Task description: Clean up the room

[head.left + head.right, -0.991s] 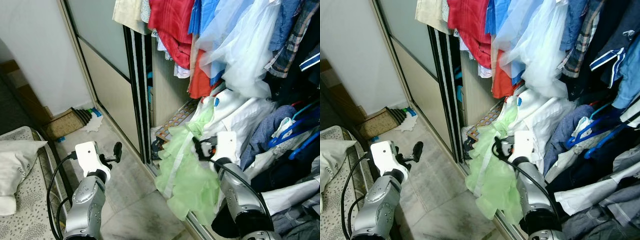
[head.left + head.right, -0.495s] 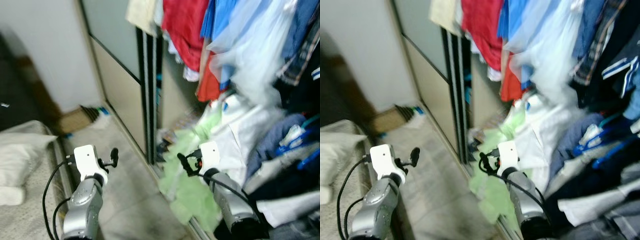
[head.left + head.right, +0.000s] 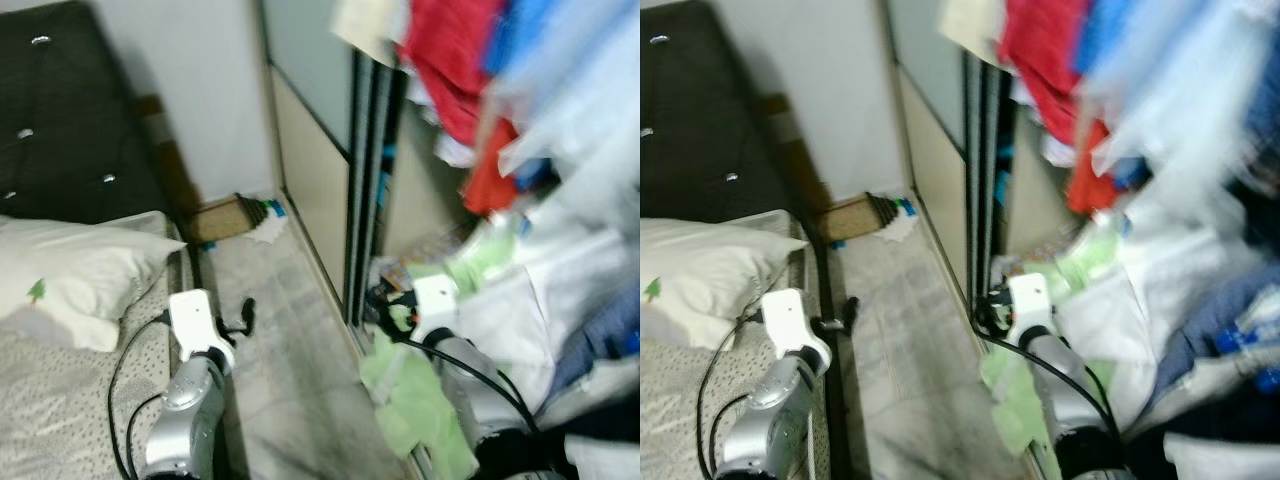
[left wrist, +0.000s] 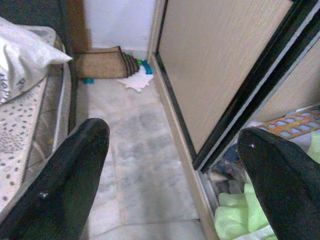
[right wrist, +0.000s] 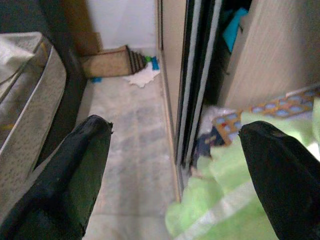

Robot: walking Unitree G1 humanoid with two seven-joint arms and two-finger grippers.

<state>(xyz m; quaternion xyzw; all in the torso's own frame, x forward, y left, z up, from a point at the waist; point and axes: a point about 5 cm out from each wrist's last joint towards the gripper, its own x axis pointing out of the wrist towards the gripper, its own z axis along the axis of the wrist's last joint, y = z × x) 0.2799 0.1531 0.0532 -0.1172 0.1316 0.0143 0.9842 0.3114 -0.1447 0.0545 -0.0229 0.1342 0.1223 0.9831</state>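
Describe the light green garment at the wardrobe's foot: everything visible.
The green garment is thin, crumpled cloth with a paler band across it. It spills from the open wardrobe over the bottom track onto the tiled floor. It lies under the right gripper, whose fingers are open and hold nothing.

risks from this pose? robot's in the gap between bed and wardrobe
1. The pale green garment spills out of the wardrobe onto the grey tiled floor beside the open right gripper; it could snag or trip.
2. The head views are blurred, so the sliding wardrobe door edge is hard to place.
3. The open left gripper hangs near the bed edge.
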